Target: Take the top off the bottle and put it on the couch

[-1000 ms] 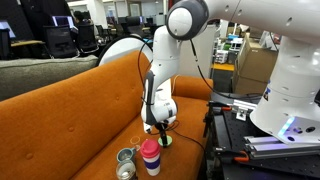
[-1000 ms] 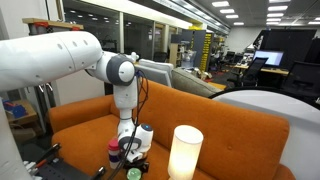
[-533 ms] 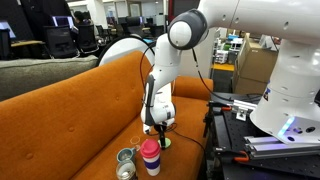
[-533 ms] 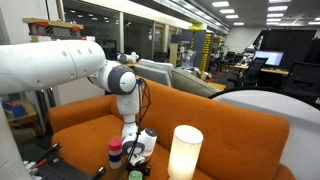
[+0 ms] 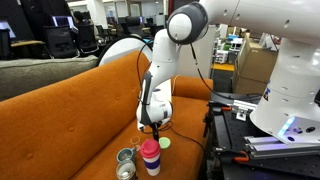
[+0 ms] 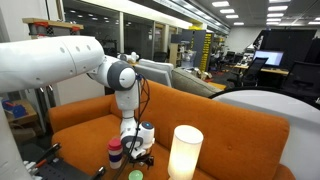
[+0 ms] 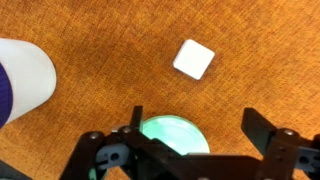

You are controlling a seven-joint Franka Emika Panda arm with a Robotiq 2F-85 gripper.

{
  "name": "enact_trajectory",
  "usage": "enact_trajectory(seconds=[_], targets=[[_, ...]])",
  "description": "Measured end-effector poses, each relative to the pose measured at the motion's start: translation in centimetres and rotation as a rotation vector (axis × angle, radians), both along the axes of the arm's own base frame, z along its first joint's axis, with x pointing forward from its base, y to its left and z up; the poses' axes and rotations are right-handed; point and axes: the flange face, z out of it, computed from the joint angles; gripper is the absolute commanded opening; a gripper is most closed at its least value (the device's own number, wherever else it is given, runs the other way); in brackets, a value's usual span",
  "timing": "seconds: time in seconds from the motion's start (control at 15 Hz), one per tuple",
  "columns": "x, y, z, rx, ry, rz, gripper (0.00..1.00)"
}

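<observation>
The robot arm reaches down over an orange couch (image 5: pixel 80 110). Its pincer (image 5: pixel 152 128) hangs just above the seat, pointing down.

In the wrist view the pincer (image 7: pixel 196 122) is open wide and grips nothing. The two fingers (image 7: pixel 258 128) stand far apart. A round green top (image 7: pixel 170 135) lies flat on the couch (image 7: pixel 100 40) under the pincer, between the fingers and closer to the left one. I cannot tell if it touches that finger. A small white square (image 7: pixel 194 59) lies on the couch a bit farther away, apart from the green top.

The bottle (image 7: pixel 20 75) shows at the left edge of the wrist view, white and purple.

In an exterior view the bottle (image 5: pixel 150 158) stands upright on the seat, near the front edge. The green top (image 5: pixel 164 142) lies just to its right and a bit farther back. A shiny metal cup (image 5: pixel 126 160) sits just left of the bottle.

In an exterior view the bottle (image 6: pixel 115 152) is on the left of the pincer (image 6: pixel 135 157), and the green top (image 6: pixel 134 175) lies low on the seat. A tall white round thing (image 6: pixel 185 152) stands close to the camera.
</observation>
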Motion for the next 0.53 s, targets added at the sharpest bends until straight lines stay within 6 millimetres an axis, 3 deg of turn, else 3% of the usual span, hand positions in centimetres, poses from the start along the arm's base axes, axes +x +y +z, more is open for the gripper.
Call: enact_trajectory(seconds=[0.27, 0.53], targets=[[-0.1, 0.3, 1.5, -0.041, -0.036, 0.006, 1.0], [-0.3, 0.3, 1.6, -0.043, -0.035, 0.007, 1.0]])
